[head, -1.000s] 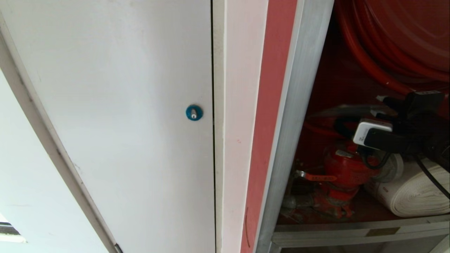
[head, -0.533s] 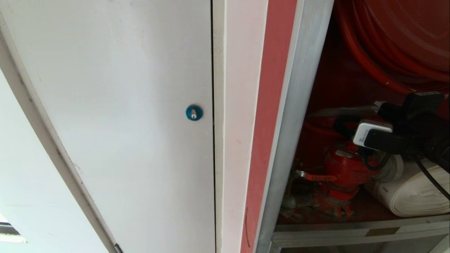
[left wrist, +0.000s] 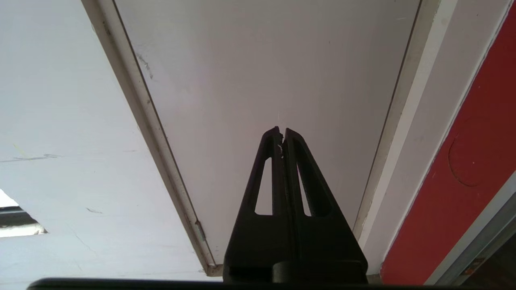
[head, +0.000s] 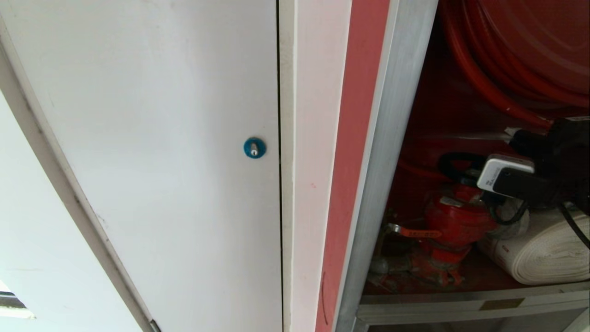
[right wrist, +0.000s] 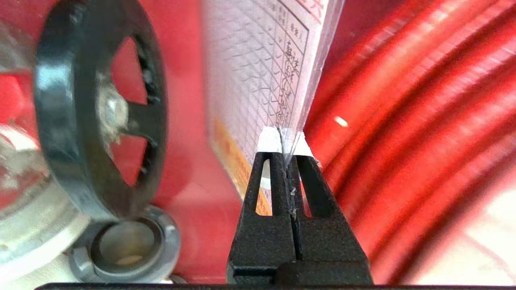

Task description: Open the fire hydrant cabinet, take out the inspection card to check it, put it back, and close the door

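Right wrist view is showing the right gripper (right wrist: 287, 161) pinching the lower edge of the inspection card (right wrist: 266, 76) between closed fingers, the card standing upright at frame centre between the black handwheel (right wrist: 100, 121) and the red hose coils (right wrist: 403, 141). Inside the fire hydrant cabinet (head: 396, 138), at the head view's right, the arm is hanging above the red valve (head: 454, 221). The left gripper (left wrist: 282, 139) is pointing, fingers together and empty, at a white door (left wrist: 262, 72).

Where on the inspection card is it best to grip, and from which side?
By its near edge, edge-on, as the right gripper has it: the inspection card is a thin flat sheet, so the fingers pinch both faces, coming between the black handwheel and the red hose.
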Controlling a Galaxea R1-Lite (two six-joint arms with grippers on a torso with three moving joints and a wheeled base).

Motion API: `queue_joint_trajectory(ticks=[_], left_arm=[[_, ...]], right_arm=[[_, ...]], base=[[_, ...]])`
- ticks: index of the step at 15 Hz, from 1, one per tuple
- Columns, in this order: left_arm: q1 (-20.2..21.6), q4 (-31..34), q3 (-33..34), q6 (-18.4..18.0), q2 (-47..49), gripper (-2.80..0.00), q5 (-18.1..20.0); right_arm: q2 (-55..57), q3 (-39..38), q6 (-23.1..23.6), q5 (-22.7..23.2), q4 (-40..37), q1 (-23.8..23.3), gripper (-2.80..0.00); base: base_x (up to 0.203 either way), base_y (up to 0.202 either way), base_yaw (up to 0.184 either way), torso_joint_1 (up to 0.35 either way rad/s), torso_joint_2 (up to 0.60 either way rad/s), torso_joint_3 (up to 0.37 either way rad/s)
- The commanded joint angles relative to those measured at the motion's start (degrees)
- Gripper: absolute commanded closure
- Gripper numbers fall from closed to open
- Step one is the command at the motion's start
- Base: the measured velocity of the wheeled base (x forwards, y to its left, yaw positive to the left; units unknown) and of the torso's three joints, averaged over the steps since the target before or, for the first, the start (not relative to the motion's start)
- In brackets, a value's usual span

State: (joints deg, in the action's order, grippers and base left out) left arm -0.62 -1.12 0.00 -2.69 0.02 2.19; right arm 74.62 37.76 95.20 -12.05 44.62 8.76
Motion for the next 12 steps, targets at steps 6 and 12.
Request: queue_joint_trajectory(ticks=[6, 12], left_arm=[[0.01, -0.02, 0.7, -0.03, -0.02, 0.0, 0.0], [0.01, -0.02, 0.7, -0.03, -0.02, 0.0, 0.0]], right_arm=[[-10.97, -3.19, 0.04, 0.18, -6.02, 1.72, 0.0], [-23.63, -6.24, -3.77, 1.27, -16.29, 1.8, 0.0]], base=[[0.0, 0.0, 0.0, 0.0, 0.0, 0.0], [0.0, 0.0, 0.0, 0.0, 0.0, 0.0]])
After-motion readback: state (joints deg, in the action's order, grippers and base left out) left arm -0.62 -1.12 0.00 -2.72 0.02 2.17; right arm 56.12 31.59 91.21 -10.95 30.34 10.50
